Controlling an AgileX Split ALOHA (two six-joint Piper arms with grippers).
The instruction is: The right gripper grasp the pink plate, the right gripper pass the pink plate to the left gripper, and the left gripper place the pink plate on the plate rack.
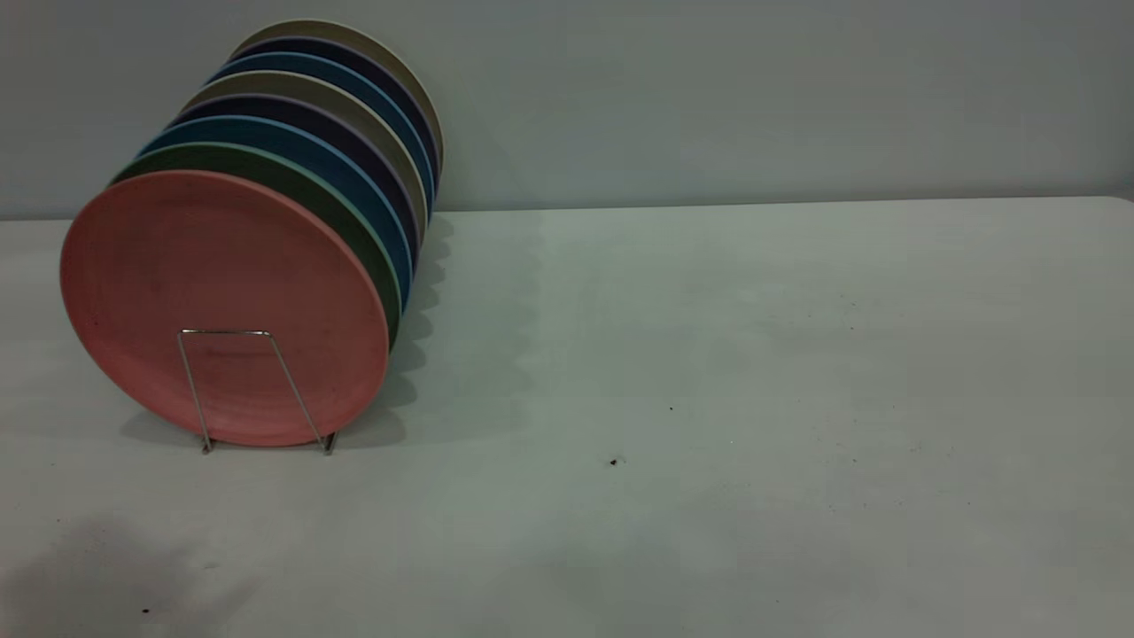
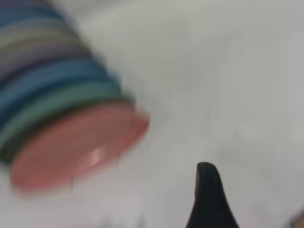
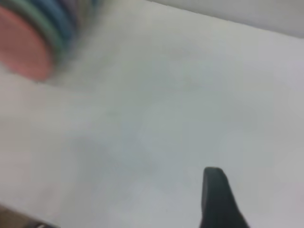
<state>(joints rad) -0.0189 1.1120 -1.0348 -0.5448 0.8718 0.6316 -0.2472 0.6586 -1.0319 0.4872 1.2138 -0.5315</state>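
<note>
The pink plate (image 1: pixel 213 266) stands upright at the front of a row of plates in the plate rack (image 1: pixel 226 333), whose wire loop crosses its lower face. The green plate (image 1: pixel 350 213) stands right behind it. Neither gripper is in the exterior view. Of my left gripper only one black finger (image 2: pixel 208 194) shows, over bare table, well apart from the pink plate (image 2: pixel 76 147). Of my right gripper only one black finger (image 3: pixel 216 194) shows, far from the pink plate (image 3: pixel 21 45). Nothing touches either finger, and both grippers are empty.
Behind the green plate stand several more plates in blue, dark purple and beige (image 1: pixel 337 97). The white table (image 1: pixel 709 399) stretches to the right of the rack, with a grey wall behind it.
</note>
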